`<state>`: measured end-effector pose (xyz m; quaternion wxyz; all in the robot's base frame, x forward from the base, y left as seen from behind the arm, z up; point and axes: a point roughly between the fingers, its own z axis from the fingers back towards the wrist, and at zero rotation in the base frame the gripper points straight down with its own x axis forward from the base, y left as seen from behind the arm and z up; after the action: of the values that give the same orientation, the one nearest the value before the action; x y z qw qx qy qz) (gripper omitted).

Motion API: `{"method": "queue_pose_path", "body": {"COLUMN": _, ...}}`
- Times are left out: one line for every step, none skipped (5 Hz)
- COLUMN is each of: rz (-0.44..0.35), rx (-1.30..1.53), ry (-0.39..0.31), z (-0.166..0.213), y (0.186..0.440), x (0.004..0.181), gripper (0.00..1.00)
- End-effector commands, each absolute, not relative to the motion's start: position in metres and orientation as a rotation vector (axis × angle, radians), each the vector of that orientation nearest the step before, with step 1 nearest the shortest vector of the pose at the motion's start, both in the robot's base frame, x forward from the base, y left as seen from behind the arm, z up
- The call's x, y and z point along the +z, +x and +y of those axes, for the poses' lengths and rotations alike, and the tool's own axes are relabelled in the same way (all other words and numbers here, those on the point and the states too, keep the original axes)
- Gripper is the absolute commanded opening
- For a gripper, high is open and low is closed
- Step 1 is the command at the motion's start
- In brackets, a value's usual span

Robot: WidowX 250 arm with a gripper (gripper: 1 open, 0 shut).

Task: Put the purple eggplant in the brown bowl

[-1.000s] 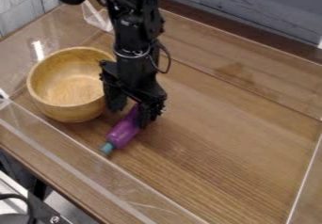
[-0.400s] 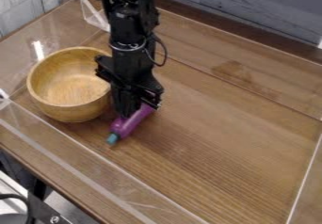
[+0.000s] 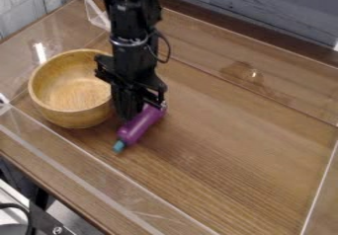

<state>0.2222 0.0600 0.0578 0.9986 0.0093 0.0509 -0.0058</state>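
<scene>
1 black robot arm (image 3: pixel 128 27) comes down from the top of the view over a wooden table (image 3: pixel 238 130), gripper (image 3: pixel 137 109) pointing straight down. Jaws pinched in narrow, closed on nothing beside the purple eggplant (image 3: pixel 137 128); fingertips sit by its left side, nearer its middle, though whether they touch it is hard to tell from this angle. Eggplant lies tilted diagonally, purple body running down-left beside the gripper, teal-green stem tip (image 3: pixel 117 147) at the lower-left end, touching the table. The brown bowl (image 3: pixel 53 106) stands just left of the gripper, upright, thick light rim, wood grain showing inside, nothing in it. Eggplant is outside the bowl, just beside its right edge, not touching the rim as far as I can see. A clear low plastic wall (image 3: pixel 79 185) runs around the table edge, with glare along it. Grey plank wall (image 3: pixel 264 7) behind the table at the top right. A darker brown smudge (image 3: pixel 244 73) with a small bright glint marks the wood to the right of the arm, well apart from bowl and eggplant. A cable loops near the arm's upper links, detail too small to read.
</scene>
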Motion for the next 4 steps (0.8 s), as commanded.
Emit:
{"method": "queue_pose_path", "body": {"rz": 0.034, "rx": -0.013, "ry": 0.031, "z": 0.069, "y": 0.234, "x": 0.079, "gripper": 0.0}}
{"method": "queue_pose_path", "body": {"rz": 0.032, "rx": -0.011, "ry": 0.033, "z": 0.075, "y": 0.235, "x": 0.079, "gripper": 0.0}}
{"method": "queue_pose_path", "body": {"rz": 0.031, "rx": -0.009, "ry": 0.035, "z": 0.08, "y": 0.236, "x": 0.077, "gripper": 0.0}}
{"method": "queue_pose_path", "body": {"rz": 0.028, "rx": -0.009, "ry": 0.037, "z": 0.084, "y": 0.236, "x": 0.074, "gripper": 1.0}}
